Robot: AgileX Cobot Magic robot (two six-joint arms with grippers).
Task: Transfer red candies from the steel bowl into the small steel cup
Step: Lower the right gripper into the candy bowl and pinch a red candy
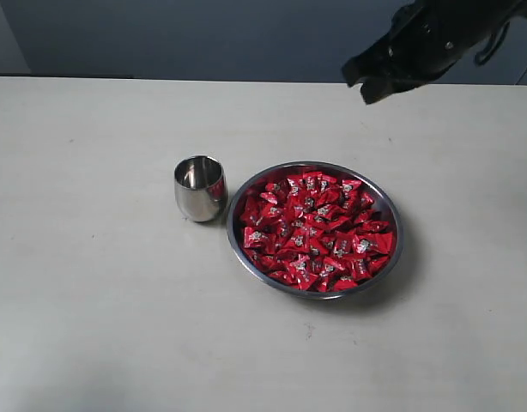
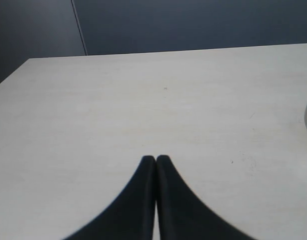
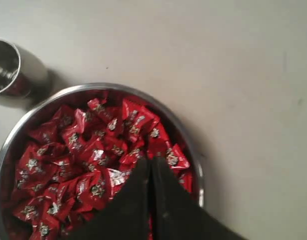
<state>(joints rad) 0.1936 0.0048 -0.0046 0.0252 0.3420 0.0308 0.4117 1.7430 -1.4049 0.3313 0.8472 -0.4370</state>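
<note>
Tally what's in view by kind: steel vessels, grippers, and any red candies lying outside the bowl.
steel bowl: 1
small steel cup: 1
Grippers: 2 (left gripper, right gripper, both shut)
red candies loose on the table: 0; the heap in the bowl is too dense to count
Total: 4 countable things, plus the candy heap
</note>
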